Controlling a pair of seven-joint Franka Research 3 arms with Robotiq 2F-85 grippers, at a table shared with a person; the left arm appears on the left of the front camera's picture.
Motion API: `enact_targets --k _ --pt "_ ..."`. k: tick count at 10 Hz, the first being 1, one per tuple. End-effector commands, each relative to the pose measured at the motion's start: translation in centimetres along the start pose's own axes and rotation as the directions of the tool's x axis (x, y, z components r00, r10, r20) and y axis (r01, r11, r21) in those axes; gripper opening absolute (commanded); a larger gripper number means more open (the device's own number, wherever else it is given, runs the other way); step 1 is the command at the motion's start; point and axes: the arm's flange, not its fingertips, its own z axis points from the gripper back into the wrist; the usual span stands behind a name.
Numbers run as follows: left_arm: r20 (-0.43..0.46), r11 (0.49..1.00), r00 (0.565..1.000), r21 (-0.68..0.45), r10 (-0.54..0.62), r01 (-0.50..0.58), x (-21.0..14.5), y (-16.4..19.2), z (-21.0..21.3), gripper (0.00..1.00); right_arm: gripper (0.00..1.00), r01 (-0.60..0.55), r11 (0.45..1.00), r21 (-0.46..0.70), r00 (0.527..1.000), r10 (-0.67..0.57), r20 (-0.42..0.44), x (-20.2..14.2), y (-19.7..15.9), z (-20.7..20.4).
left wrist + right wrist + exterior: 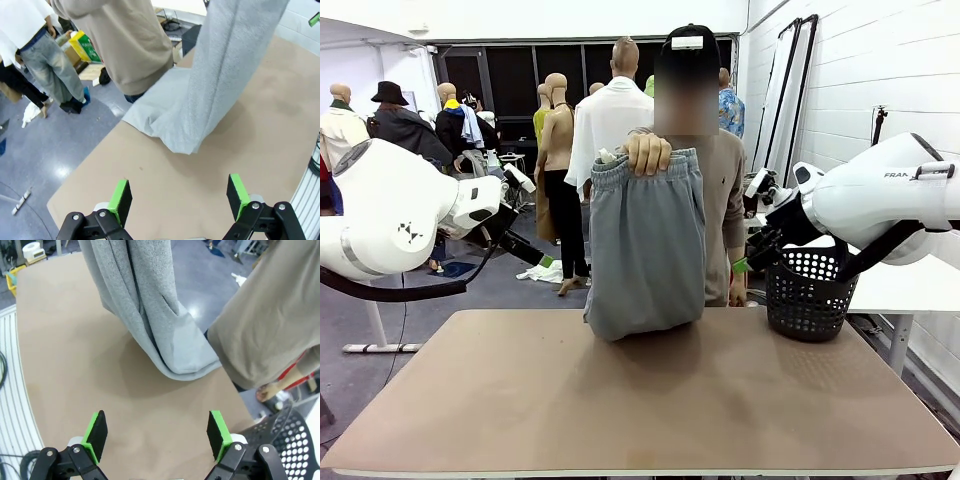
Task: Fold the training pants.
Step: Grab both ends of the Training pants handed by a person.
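Here, a black basket (807,290) stands near the hanging training pants (647,240).

Tan table (520,400), training pants (645,240) hanging, black basket (807,295)

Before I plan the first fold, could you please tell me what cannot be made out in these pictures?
- Waistband of the training pants: in the front view it is partly hidden by the person's hand; in both wrist views the top edge cuts it off.
- Leg cuffs: in all views they are lost among the folds of the hanging cloth.
- Inside of the basket: in the front view its wall hides it.
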Motion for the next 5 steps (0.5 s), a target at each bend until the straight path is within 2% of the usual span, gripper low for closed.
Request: enact_targets --k 1,3,5 --pt "0.089 0.998 0.994 -0.037 -0.057 0.060 -2.3 0.4 -1.8 1.00 1.00 -0.122 0.992 0.021 0.989 0.119 0.089 -1.8 -0.9 -1.4" --pt "0.130 0.982 0.984 -0.127 -0.125 0.142 -3.1 0.9 -2.8 1.00 1.00 -0.231 0.970 0.077 0.968 0.221 0.121 -2.3 -1.9 -2.0" --pt "0.150 0.962 0.978 -0.209 -0.146 0.176 -3.7 1.9 -3.5 1.00 1.00 -0.311 0.941 0.131 0.945 0.292 0.144 -2.4 -2.9 -2.7"
